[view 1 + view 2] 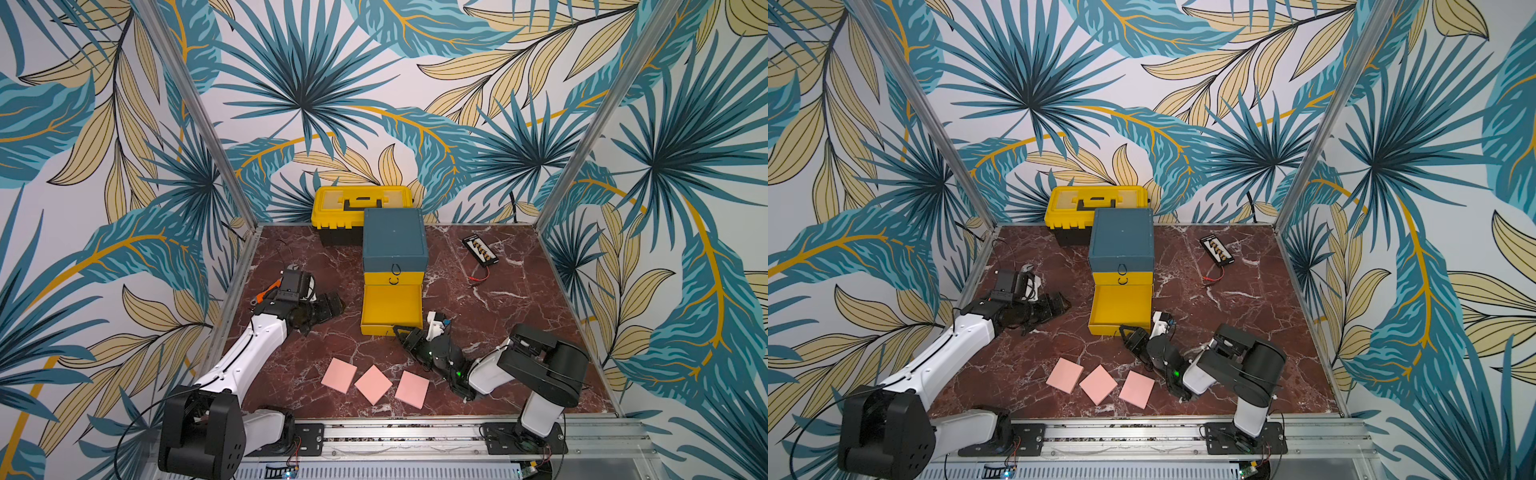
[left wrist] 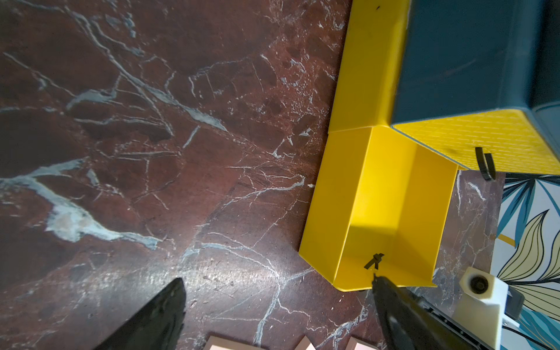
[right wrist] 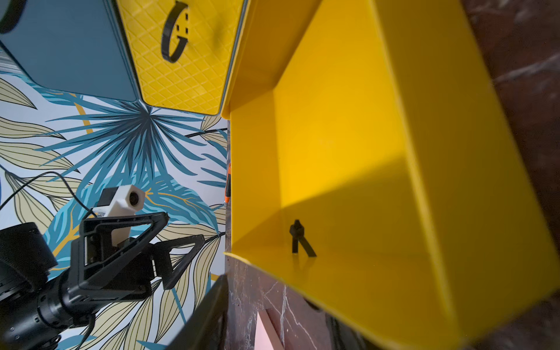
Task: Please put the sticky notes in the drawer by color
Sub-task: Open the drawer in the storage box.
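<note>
Three salmon pink sticky notes (image 1: 338, 375) (image 1: 373, 384) (image 1: 412, 389) lie in a row on the marble table near its front edge; both top views show them (image 1: 1062, 374). The drawer cabinet (image 1: 395, 241) is teal, and its bottom yellow drawer (image 1: 390, 309) is pulled out and empty (image 3: 348, 188). My right gripper (image 1: 398, 331) sits at that drawer's front right corner. Its jaws are apart with nothing in them, and one finger (image 3: 212, 309) shows beside a pink note (image 3: 266, 333). My left gripper (image 1: 328, 307) hovers open left of the drawer, also holding nothing (image 2: 277, 281).
A yellow toolbox (image 1: 361, 203) with a black handle stands behind the cabinet. A black connector board (image 1: 482, 249) with red wires lies at the back right. An orange-handled tool (image 1: 266, 293) lies behind my left wrist. Metal frame posts and patterned walls close in the table.
</note>
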